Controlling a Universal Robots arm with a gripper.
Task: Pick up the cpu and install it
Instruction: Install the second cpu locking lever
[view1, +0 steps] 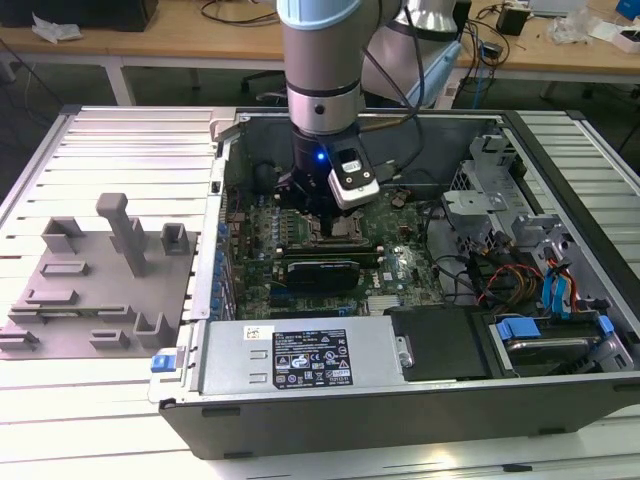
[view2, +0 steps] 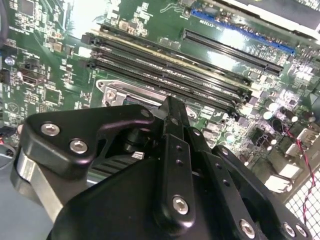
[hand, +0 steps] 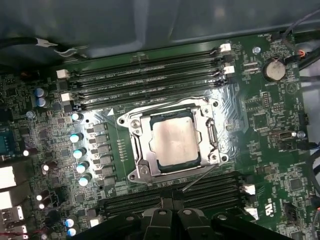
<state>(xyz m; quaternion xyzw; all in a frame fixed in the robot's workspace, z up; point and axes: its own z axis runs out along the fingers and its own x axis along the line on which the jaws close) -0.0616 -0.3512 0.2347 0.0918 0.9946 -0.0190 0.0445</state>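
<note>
**CPU seated in the socket, gripper just above the board**

While the arm (view1: 318, 60) reaches down into the open computer case (view1: 400, 400), we see its gripper (view1: 322, 215) hanging low over the green motherboard (view1: 400, 265), near the middle of the board in the exterior view. In the first wrist view the cpu (hand: 175, 141) lies flat inside the metal socket frame (hand: 212, 135), its pale silver top facing up and its edges square to the frame. Nothing is touching it there; the black gripper fingers (hand: 170, 215) sit beside the socket, over the dark memory slots (hand: 200, 187) that run along one side of it. A second bank of memory slots (hand: 145, 82) runs along the opposite side of the socket.

In the second wrist view we look past the black gripper body (view2: 165, 200) toward more long slots (view2: 170, 75) and a corner of the socket frame (view2: 112, 95). The fingertips appear drawn together with nothing between them, though the linkage hides much of them, so we cannot tell for certain.

In the exterior view, a black graphics card (view1: 318, 272) stands just in front of the gripper, and a grey fixture plate (view1: 95, 285) with raised blocks lies outside the case at the exterior view's left, well apart from the arm. A power supply (view1: 300, 358) with a label sits along the near wall of the case.
</note>
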